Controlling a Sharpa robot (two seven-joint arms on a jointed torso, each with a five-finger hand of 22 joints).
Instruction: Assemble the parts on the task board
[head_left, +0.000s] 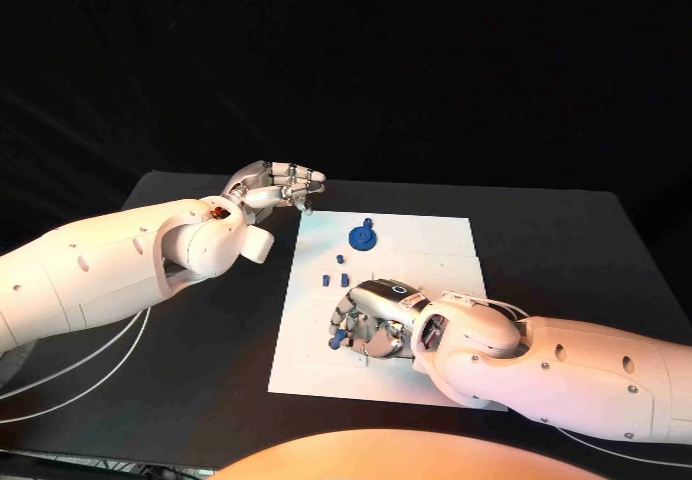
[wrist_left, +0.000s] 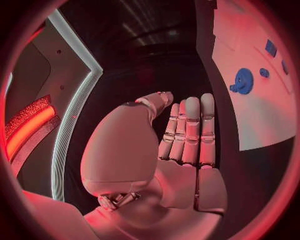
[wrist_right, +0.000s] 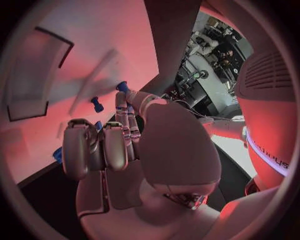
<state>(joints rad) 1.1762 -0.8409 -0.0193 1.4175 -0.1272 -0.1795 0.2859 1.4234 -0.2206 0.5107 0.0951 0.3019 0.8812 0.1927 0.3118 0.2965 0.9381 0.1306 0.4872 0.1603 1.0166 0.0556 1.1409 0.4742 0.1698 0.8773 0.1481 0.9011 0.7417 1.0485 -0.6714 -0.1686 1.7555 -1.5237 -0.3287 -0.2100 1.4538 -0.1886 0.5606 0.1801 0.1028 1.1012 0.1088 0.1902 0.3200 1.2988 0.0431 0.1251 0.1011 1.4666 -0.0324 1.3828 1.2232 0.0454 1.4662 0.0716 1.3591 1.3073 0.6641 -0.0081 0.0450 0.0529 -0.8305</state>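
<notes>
The left hand (head_left: 277, 186) is hovering over the black worktop (head_left: 202, 330) just off the far-left corner of the white task board (head_left: 418, 240). The left wrist view is showing its fingers (wrist_left: 190, 131) lying straight and pressed side by side, with the thumb standing next to them and nothing in the palm. It is touching neither the board nor any part.

The task board is lying in the middle of the worktop. On its far portion a blue gear (head_left: 364, 236) is sitting flat, well apart from both hands; the left wrist view is showing the same gear (wrist_left: 242, 81) with smaller blue pieces beyond it. Nearer on the board, a few small blue pegs (head_left: 338, 278) are standing in a loose cluster between the gear and the right hand.

The right hand (head_left: 378, 320) is reaching in from the right and resting low over the near-middle of the board, palm down. Its fingers (wrist_right: 105, 146) are curling toward the plate, and blue pieces are showing at and just beside the fingertips, one blue part (head_left: 336, 342) at the hand's left edge. The fingers are pinching one of them at their tips.
</notes>
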